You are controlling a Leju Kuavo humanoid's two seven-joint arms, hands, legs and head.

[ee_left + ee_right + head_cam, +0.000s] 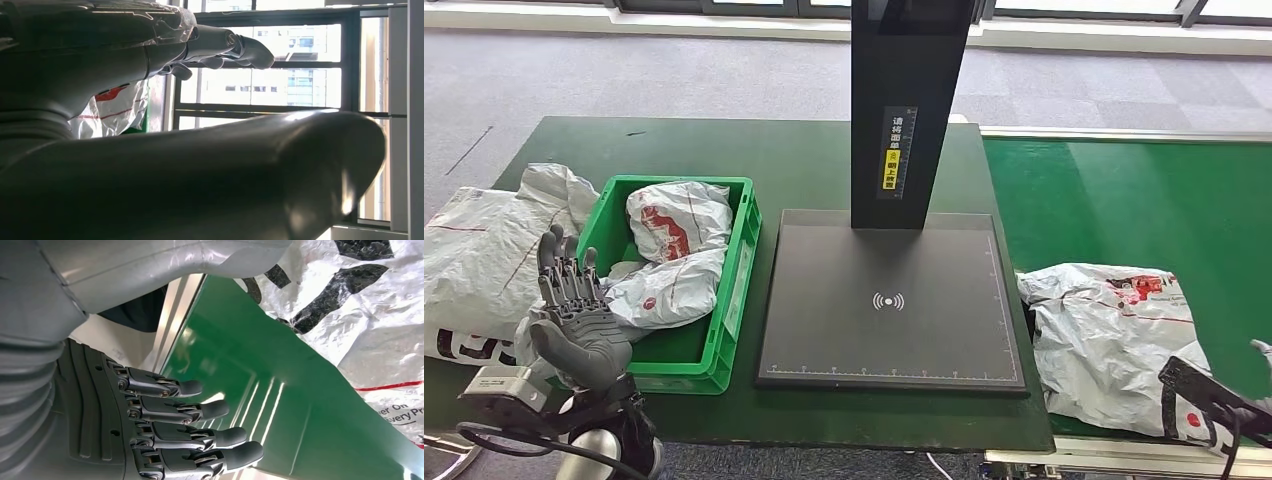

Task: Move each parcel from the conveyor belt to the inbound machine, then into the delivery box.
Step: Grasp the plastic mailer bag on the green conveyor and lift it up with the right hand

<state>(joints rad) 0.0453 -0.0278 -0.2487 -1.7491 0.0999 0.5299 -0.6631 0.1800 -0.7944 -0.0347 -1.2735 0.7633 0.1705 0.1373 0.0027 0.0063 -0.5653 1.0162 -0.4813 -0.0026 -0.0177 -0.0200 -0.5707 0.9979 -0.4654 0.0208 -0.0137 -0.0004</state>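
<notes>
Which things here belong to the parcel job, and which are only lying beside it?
Job:
- parcel on the conveyor belt
- inbound machine, plate bare
- green delivery box holding two parcels
- left hand and right hand, both open

Lying about:
- large white bag beside the box

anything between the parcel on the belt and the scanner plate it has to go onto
Nothing visible. The parcel lies on the conveyor belt right beside the inbound machine's plate, which is bare apart from its post at the far edge.
</notes>
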